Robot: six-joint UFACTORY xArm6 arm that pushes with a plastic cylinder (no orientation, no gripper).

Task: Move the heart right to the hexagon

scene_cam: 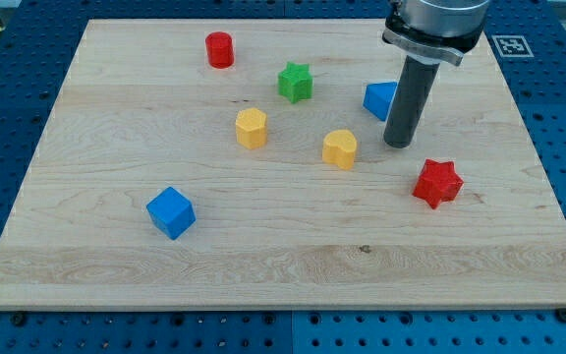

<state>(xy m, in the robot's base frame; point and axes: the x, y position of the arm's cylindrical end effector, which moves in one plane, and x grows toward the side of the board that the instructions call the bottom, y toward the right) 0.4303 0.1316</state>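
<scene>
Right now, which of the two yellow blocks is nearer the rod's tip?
The yellow heart, just to the view's left of my tip. The yellow hexagon sits farther off toward the view's left.

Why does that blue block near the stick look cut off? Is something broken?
Nothing is broken. The blue block only looks cut because my rod stands in front of it. My tip rests on the board to the right of the yellow heart. No block looks damaged or tipped over.

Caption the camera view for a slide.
My tip sits right of the yellow heart, which lies right of the yellow hexagon.
</scene>
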